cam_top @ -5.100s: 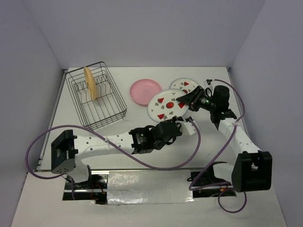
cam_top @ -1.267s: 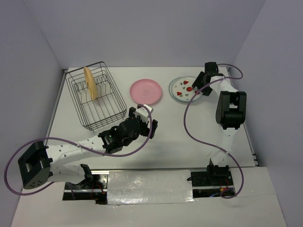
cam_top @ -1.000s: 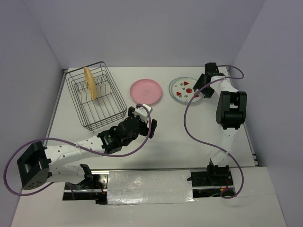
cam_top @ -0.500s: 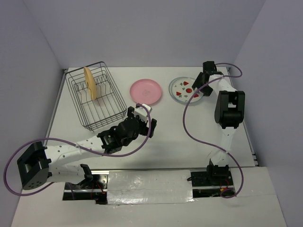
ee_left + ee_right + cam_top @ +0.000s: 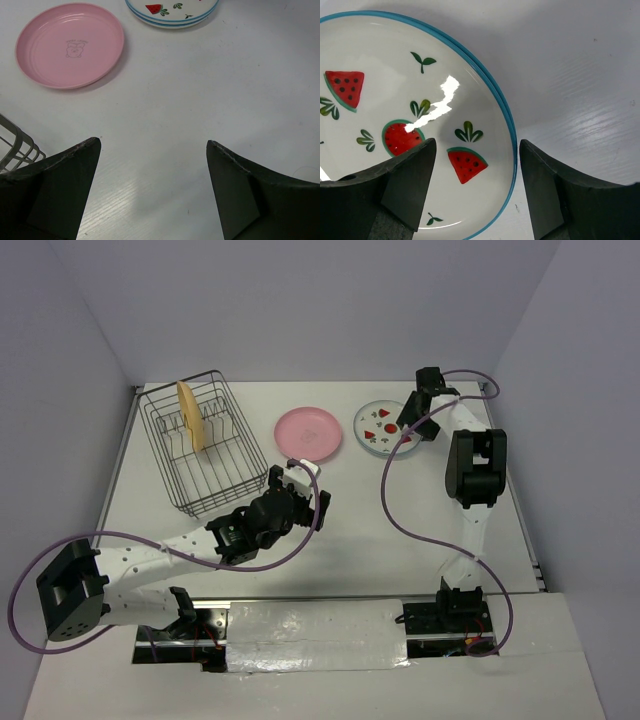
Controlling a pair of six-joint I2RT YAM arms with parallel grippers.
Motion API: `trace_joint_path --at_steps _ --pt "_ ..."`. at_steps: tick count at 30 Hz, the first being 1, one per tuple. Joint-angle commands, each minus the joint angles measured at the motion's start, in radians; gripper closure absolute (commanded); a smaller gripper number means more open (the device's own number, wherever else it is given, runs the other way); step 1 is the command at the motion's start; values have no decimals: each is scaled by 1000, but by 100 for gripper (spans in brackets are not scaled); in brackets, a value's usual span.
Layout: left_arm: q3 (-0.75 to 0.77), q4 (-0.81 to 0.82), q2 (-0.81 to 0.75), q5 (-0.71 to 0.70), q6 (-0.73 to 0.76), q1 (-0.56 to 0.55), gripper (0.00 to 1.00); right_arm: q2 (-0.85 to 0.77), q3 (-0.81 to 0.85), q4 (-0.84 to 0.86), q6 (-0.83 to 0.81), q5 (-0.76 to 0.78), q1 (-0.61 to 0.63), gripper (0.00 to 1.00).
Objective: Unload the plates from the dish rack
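The dish rack (image 5: 205, 450) stands at the back left with a yellow-orange plate (image 5: 189, 415) upright in its prongs. A pink plate (image 5: 309, 431) (image 5: 70, 45) lies flat on the table. To its right lies a white plate with red watermelon marks (image 5: 380, 427) (image 5: 395, 115) (image 5: 172, 12); its blue rim looks doubled, as if stacked on another. My right gripper (image 5: 410, 418) (image 5: 477, 150) is open astride that plate's right rim, one finger over the dish and one outside it. My left gripper (image 5: 305, 485) (image 5: 152, 150) is open over bare table, holding nothing.
A corner of the rack's wire (image 5: 15, 145) shows at the left edge of the left wrist view. Walls close the table at the back and both sides. Purple cables (image 5: 400, 500) loop from both arms over the near table.
My right gripper has moved well across and down, and the white plate now lies stacked on the other watermelon plate. The left arm has moved left and down, and its gripper has opened.
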Motion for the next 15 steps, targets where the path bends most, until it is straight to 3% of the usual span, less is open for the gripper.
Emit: trace_joint_path --at_steps 1,10,12,14,15 --pt "26 35 2 -18 21 -3 1 0 40 -20 8 42 3 25" --pt "26 23 -3 -34 24 -5 5 -141 -78 4 1 10 -23 25" --pt "12 69 3 -51 15 -2 15 -187 -100 7 -4 -7 -23 25" --pt "28 97 31 -66 -35 12 36 -238 -133 23 5 -36 -53 25" --pt "61 36 74 -78 -63 27 49 -254 -144 26 7 -53 -52 25"
